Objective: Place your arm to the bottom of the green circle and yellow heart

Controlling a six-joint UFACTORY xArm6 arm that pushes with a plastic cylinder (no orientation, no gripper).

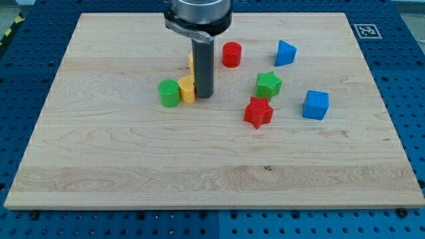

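upright rod, my tip [203, 96] touching yellow heart [187, 89] beside green circle [169, 93], no claw visible, two red, two blue, two green blocks on desk [99, 166]

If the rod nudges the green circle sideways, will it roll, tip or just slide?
Probably slide. The green circle stands on a flat end, squat, so tipping or rolling looks unlikely. It looks like small ridged plastic, likely light and stiff. It touches the yellow heart, with my tip at the heart's right, so both may move together.

Green blocks [169, 93] [268, 84]: two. Yellow [187, 89] [191, 61]: two. Red [231, 54] [258, 112]: two. Blue [285, 53] [315, 105]: two.
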